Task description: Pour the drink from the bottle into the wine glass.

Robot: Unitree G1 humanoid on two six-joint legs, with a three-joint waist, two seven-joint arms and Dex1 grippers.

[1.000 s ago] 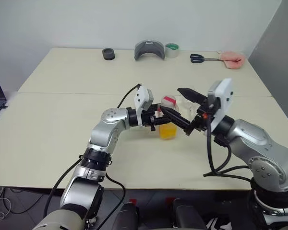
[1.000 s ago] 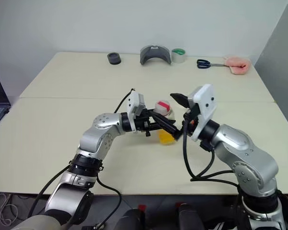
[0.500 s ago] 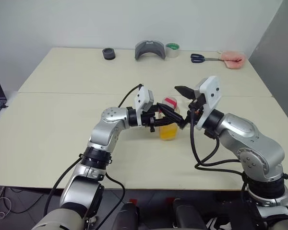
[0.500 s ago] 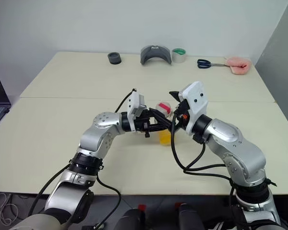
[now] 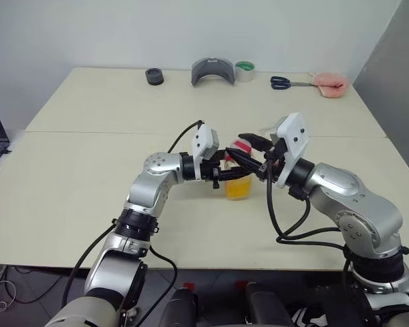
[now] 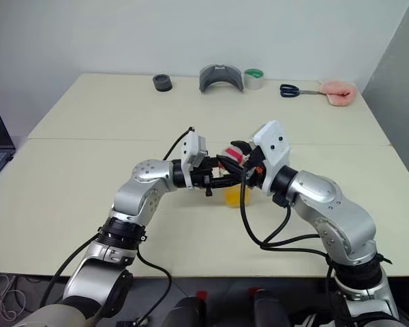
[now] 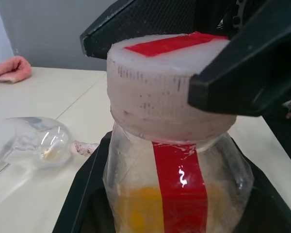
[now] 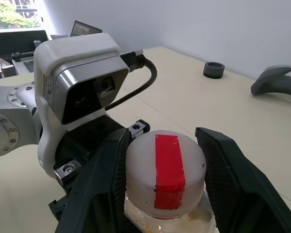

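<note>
Black right pincer has come in from open air and narrowed around the cap, seemingly to unscrew it. Left pincer clamps the bottle upright. Wine glass lies beyond the bottle on the bench.

Hidden and cut off

The wine glass lies half out of frame; the bottle base is cropped.

free: table left | blocked: wine glass beside bottle
</note>
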